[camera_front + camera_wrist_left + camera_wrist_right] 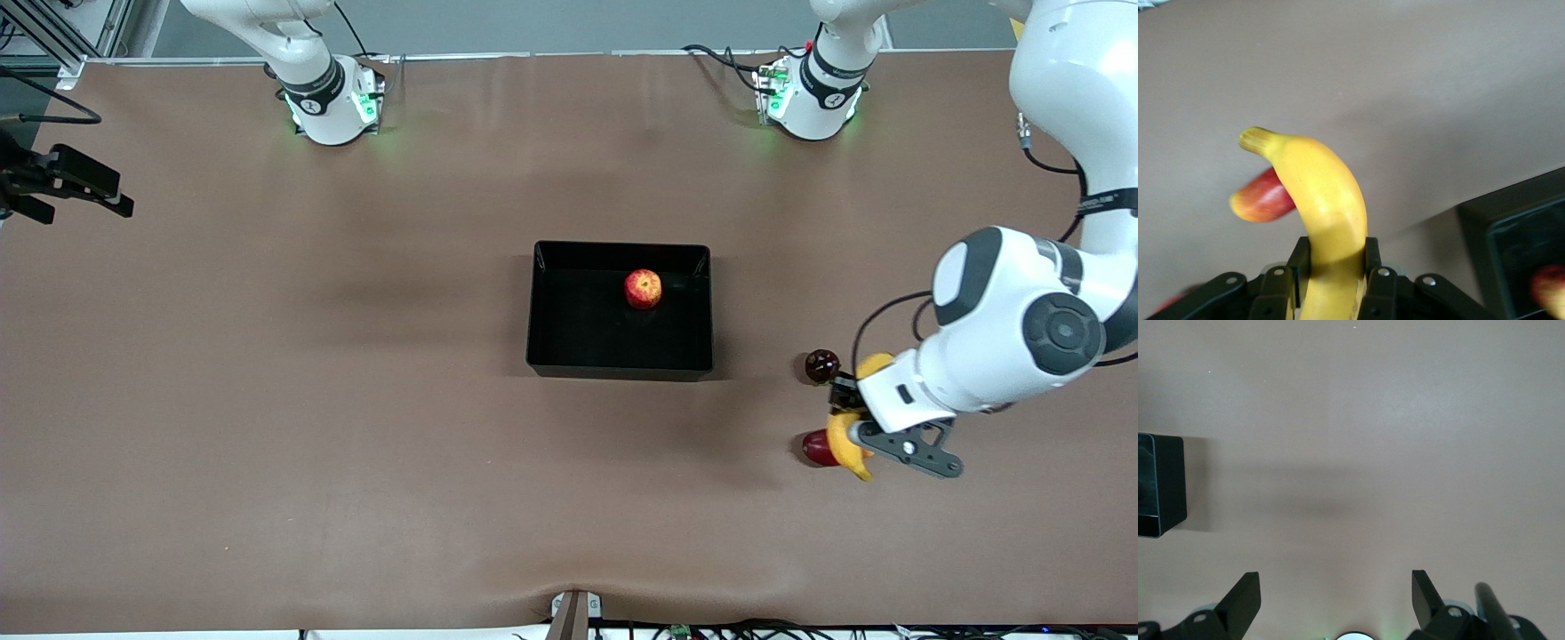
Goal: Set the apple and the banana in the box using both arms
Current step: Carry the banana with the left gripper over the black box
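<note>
With the apple [643, 289] already in the box [620, 363], the left gripper [846, 416] clamps the banana [845, 444] (right gripper [1336, 595] wide, waiting), likely needing a carry over the box.

The banana [845, 442] hides most of a red fruit [816, 448] — the left gripper [852, 411] covers the banana's middle.
</note>
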Controlling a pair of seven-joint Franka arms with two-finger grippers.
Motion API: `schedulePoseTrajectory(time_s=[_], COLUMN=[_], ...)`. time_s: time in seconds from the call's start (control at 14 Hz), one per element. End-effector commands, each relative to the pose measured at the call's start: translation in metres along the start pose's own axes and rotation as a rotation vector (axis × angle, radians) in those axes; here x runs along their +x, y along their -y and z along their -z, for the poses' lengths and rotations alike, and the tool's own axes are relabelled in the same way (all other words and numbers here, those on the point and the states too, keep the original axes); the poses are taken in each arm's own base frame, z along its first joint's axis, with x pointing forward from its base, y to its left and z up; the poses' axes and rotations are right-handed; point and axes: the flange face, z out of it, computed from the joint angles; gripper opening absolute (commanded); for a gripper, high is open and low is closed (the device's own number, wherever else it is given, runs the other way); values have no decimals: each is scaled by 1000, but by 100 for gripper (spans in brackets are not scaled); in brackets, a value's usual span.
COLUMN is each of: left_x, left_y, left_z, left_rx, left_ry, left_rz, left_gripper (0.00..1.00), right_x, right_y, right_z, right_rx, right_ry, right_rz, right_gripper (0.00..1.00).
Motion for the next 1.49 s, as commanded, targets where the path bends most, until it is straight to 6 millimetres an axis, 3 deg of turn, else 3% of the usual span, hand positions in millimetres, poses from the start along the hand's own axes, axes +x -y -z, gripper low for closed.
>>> schedulePoseTrajectory(time_s=[0.0, 0.14, 0.57, 0.78, 1.07, 1.42], left_x=[-5, -6, -21, -31, -44, -49], left_y=[-47, -103, -214, -260, -318, -364], left_z=[11, 6, -19, -29, -63, -100], left_rx=[-6, 4, 44, 76, 126, 78], left_ry=[19, 42, 66, 57, 31, -7], left_rz=[141, 254, 448, 472, 492, 425], left_gripper=[0, 0, 0, 0, 0, 0], right_x=[-3, -7, -15, -14, -10, -11], right_y=[-5, 2, -10, -8, -11, -12], right_z=[7, 14, 26, 26, 24, 25], right_rx=[15, 4, -57, -68, -60, -43], right_ry=[-5, -18, -36, -35, -45, -49], right_rz=[-4, 8, -16, -22, -21, -21], right_gripper=[100, 100, 100, 100, 100, 100])
